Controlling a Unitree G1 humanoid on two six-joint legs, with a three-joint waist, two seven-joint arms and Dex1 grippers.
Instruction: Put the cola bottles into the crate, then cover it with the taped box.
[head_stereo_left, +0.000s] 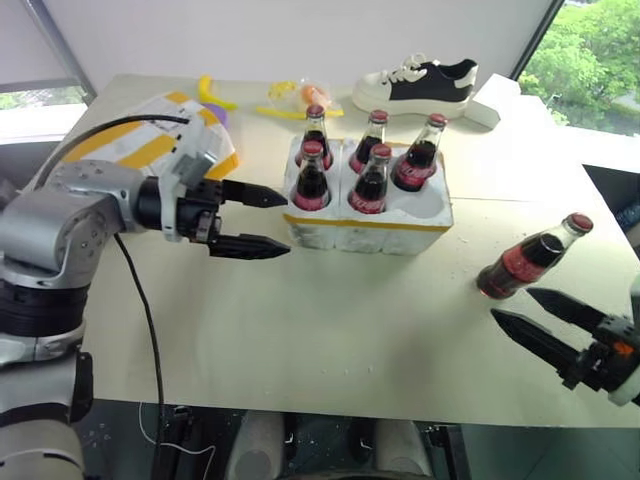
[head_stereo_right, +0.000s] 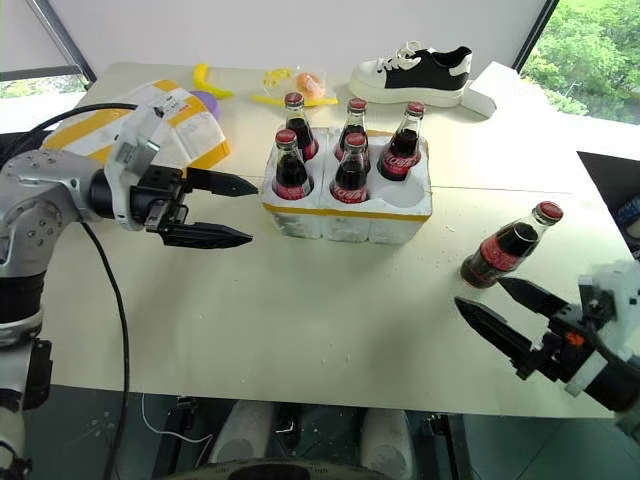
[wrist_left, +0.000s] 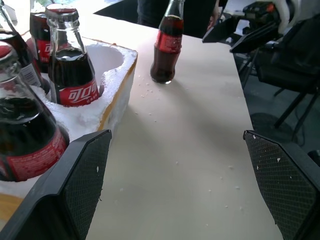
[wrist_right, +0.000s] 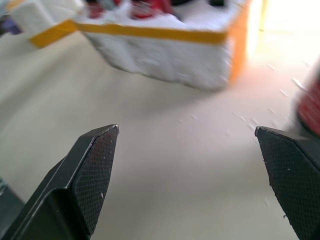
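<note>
Five cola bottles (head_stereo_left: 372, 178) standing in the crate (head_stereo_left: 368, 228), sixth cola bottle (head_stereo_left: 530, 257) upright on the table (head_stereo_left: 300, 330) far right, beside spread, empty right gripper (head_stereo_left: 540, 318); left gripper (head_stereo_left: 258, 220) spread left of crate.

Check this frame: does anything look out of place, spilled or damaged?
One cola bottle stands on the table outside the crate, near the open right gripper, while one front well sits empty. White crumbs, probably styrofoam, speckle the table beside the crate. No liquid spill shows.
</note>
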